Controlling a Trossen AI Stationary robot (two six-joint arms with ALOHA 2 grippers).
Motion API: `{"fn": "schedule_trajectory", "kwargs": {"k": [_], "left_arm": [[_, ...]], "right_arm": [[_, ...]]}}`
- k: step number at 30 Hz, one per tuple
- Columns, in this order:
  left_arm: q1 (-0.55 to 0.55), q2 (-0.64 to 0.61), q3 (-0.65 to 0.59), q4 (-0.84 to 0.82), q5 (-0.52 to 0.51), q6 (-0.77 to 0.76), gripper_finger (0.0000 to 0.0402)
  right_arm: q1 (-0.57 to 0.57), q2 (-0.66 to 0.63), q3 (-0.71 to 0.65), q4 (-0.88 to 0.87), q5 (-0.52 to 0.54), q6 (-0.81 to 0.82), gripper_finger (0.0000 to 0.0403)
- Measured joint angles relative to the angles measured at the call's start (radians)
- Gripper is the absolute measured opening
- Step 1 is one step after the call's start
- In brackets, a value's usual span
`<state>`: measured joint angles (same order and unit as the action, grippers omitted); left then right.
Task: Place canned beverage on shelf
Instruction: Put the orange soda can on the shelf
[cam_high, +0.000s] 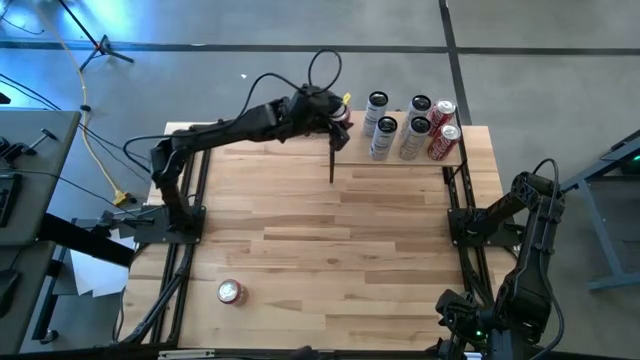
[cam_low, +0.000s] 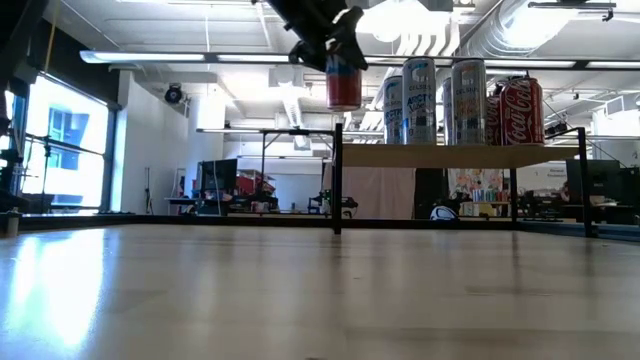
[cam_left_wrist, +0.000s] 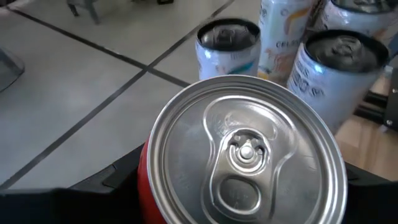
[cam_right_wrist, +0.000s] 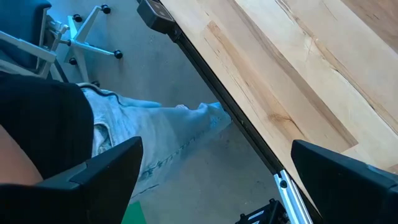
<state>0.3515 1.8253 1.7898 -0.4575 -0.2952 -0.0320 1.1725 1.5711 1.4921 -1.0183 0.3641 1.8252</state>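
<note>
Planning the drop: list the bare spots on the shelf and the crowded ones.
The shelf is bare at its left end, between the corner post and the white cans. Its right end is crowded with cans, red ones outermost. The left hand holds the red can beside the left end.

Both our arms are matte black, chunky jointed segments. Left arm (cam_high: 235, 125) has a thin black cable looping up over its wrist, plus a little yellow tag there. Right arm (cam_high: 530, 225) looks the same, with a tiny green light at its wrist.
</note>
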Motion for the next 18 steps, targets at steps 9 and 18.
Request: {"fn": "schedule_trajectory", "kwargs": {"k": [9, 18], "left_arm": [[0.031, 0.065, 0.067, 0.048, 0.056, 0.011, 0.0274], [0.048, 0.073, 0.068, 0.087, 0.052, 0.011, 0.0273]], "right_arm": [[0.0, 0.0, 0.0, 0.0, 0.0, 0.0, 0.0399], [0.0, 0.0, 0.0, 0.0, 0.0, 0.0, 0.0399]]}}
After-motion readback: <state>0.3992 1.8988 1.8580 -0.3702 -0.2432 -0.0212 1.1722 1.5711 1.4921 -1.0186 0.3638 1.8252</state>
